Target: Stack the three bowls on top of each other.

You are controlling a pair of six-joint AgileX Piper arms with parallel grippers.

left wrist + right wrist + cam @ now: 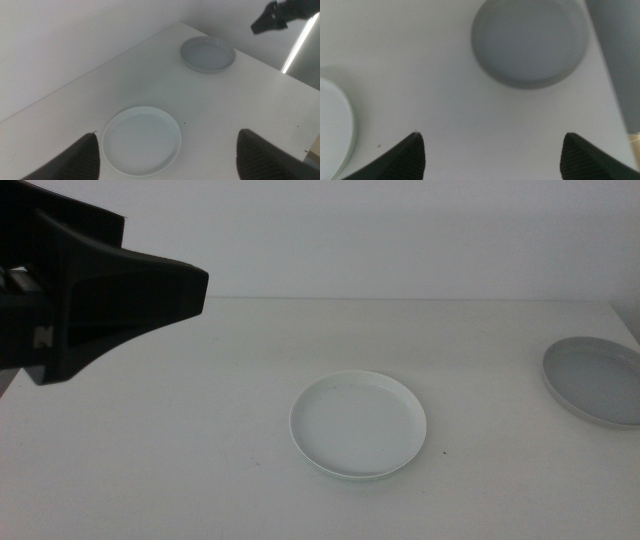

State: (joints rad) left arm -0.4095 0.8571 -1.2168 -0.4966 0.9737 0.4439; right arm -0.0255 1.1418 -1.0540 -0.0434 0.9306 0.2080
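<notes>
- The mint bowl [357, 423] sits mid-bench [200, 480] with open surface on every side of it.
- The grey bowl [596, 380] lies well apart, near the bench's right edge, with a wide bare lane between the two.
- The left gripper [150, 285] hangs above the far-left bench, its jaws spread wide.

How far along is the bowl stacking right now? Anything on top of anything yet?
Two bowls are stacked already. The mint green bowl lies stacked with another mid-table and the grey bowl apart at the right edge. Neither gripper holds anything: the left gripper hangs open above the far left of the table, the right gripper open above the table near the grey bowl. Only the grey bowl is left to stack.
</notes>
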